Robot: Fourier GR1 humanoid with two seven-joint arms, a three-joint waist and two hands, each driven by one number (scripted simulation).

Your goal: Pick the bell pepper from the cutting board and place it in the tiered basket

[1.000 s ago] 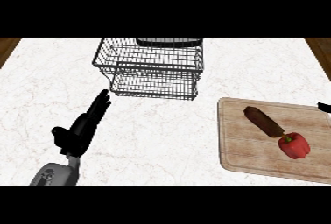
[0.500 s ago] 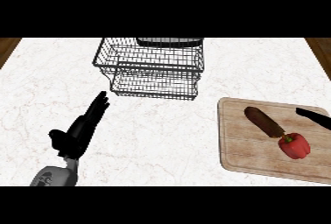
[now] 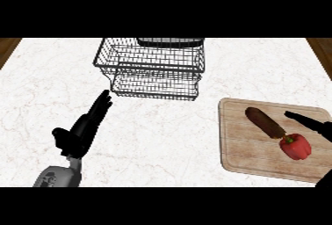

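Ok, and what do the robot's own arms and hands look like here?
The left hand is plain black, with long slim fingers and a shorter thumb. Its forearm is a light grey rounded casing with a darker round detail. Of the right hand only slim black fingers show at the view's right edge. No cables or sleeves are visible.

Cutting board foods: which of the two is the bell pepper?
The red bell pepper, rounded with a green stem; the long brown item beside it lies farther from the robot.
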